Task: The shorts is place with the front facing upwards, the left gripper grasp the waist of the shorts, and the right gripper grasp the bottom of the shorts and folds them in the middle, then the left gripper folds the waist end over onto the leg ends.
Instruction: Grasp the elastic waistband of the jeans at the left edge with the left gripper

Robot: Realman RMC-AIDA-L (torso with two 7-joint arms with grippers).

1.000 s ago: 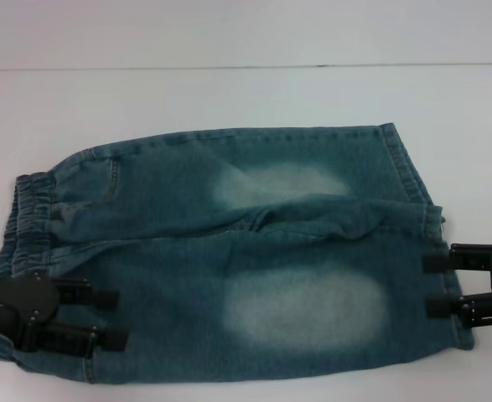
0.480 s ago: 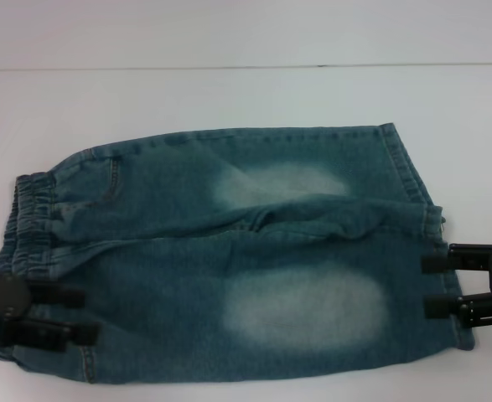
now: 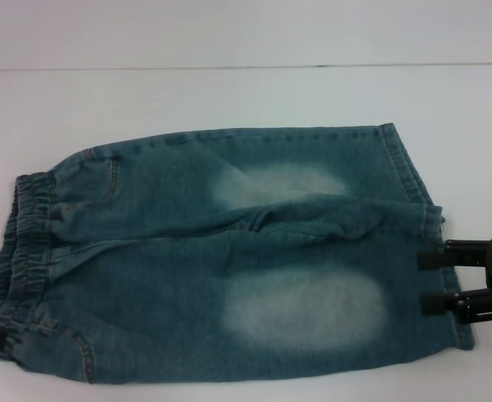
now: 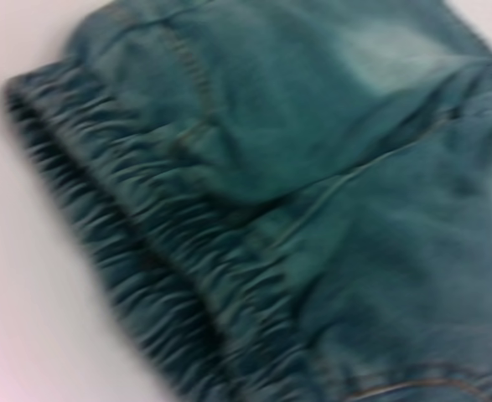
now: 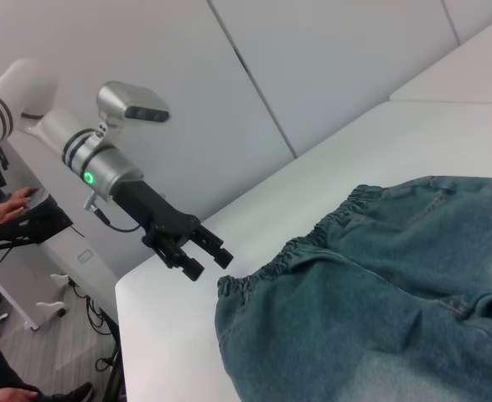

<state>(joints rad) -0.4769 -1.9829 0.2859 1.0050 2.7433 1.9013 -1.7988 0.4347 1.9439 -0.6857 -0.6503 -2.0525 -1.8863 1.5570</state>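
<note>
Head view: shorts (image 3: 229, 260) lie flat on the white table (image 3: 229, 92), spread open with the two legs side by side, one pale bleached patch on each. Gathered waistband (image 3: 23, 251) at the robot's left end; stitched leg hems (image 3: 413, 180) at the right end. A ridge of bunched denim runs across the middle between the two patches. No print visible on the upturned side.

Right gripper (image 3: 432, 280) sits at the hem end, over the near leg. Fingers (image 3: 437, 302) spread apart, level, pointing toward the waistband, tips overlapping the hem edge. Nothing is clamped between them. Whether they touch the cloth cannot be told.

Left gripper (image 5: 204, 255): in the head view only a dark sliver shows at the frame's left edge by the near waistband corner. Right wrist view gives it clearly: black claw on a silver wrist with a green light, in the air off the table's edge, just apart from the waistband corner, holding nothing. Fingers stand parted, gap moderate.

Left wrist view: close on the ruched waistband (image 4: 170, 268) and a seam of the denim, white table beside it; the arm's own fingers are not in that frame.
</note>
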